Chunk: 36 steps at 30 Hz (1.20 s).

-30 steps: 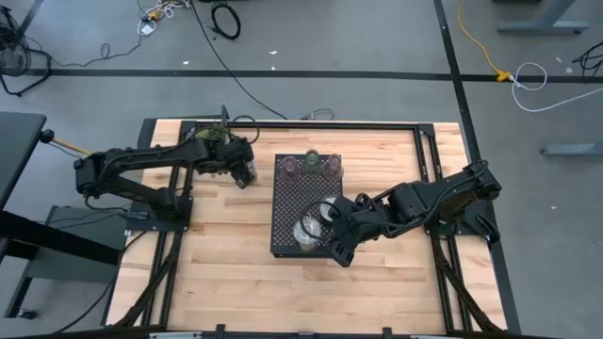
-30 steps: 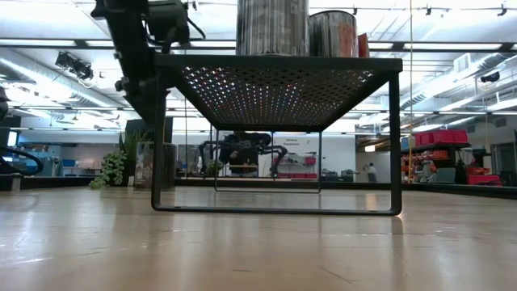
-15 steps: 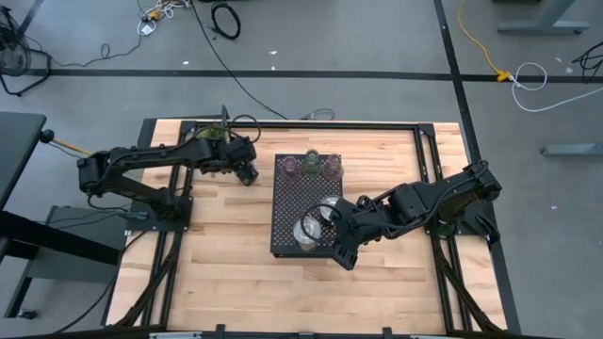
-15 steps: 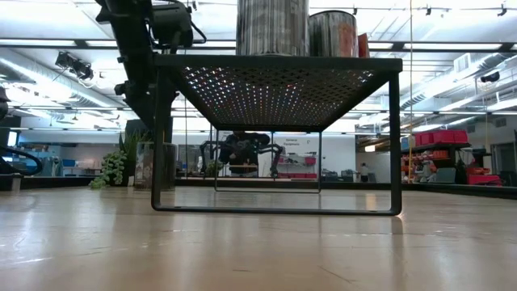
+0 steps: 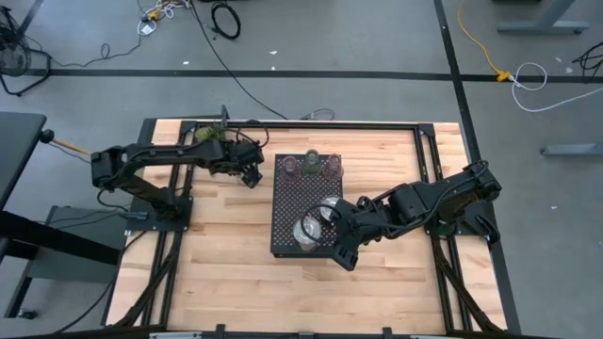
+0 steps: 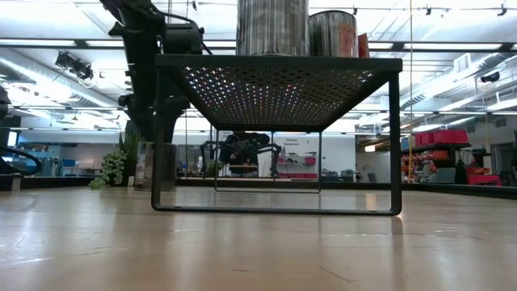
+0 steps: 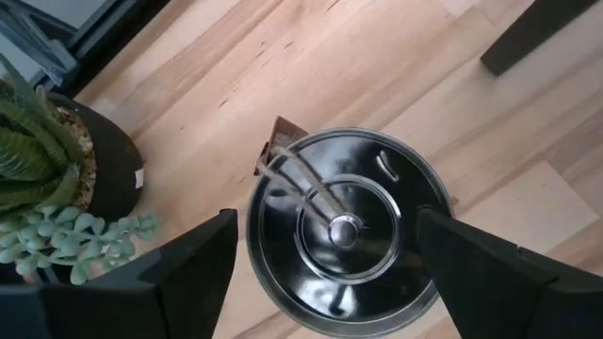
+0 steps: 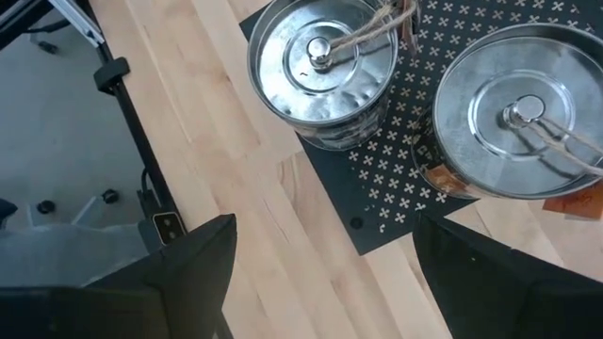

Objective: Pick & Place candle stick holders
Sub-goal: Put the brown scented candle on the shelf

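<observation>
A silvery clear-glass holder [image 7: 344, 231] stands on the table left of the black perforated tray [image 5: 283, 202]; it also shows in the low view [image 6: 149, 166]. My left gripper [image 7: 325, 221] is open above it, pointing down, one finger on either side; in the high view [image 5: 249, 173] it hides the holder. Two more silvery holders [image 8: 320, 66] [image 8: 523, 113] stand on the tray's near half. Two pinkish-brown holders [image 5: 292, 166] [image 5: 332, 167] and a pale green one [image 5: 312, 156] stand at its far edge. My right gripper [image 5: 341, 250] is open and empty over the tray's near right corner.
A small leafy potted plant [image 5: 209, 135] stands close to the far side of my left gripper, and shows in the left wrist view [image 7: 47, 169]. The tray stands on thin legs [image 6: 396, 137] above the wooden table. Bare wood lies on the near side of the tray.
My left gripper has gone a little toward the table's right edge and down, over the silvery holder beside the tray. The holder has stayed where it was.
</observation>
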{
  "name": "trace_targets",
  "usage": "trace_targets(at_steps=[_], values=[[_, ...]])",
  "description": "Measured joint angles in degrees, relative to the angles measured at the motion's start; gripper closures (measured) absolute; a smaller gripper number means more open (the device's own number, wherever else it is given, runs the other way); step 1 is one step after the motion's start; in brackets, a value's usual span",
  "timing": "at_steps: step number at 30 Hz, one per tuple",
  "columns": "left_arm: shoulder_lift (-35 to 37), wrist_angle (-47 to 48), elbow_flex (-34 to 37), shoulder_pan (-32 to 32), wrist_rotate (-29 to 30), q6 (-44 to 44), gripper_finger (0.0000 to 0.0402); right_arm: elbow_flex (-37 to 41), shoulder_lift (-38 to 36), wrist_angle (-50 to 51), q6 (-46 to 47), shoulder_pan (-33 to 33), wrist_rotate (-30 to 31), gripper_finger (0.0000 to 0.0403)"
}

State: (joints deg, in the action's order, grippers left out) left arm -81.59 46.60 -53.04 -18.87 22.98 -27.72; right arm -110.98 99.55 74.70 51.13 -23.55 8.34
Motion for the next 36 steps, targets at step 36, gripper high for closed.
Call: trace_targets(at_steps=[36], values=[[-1.7,6.0,-5.7,-1.2,-6.8,-0.2,0.0069,0.0,0.0,1.0,-3.2,0.2,0.2,0.0085]])
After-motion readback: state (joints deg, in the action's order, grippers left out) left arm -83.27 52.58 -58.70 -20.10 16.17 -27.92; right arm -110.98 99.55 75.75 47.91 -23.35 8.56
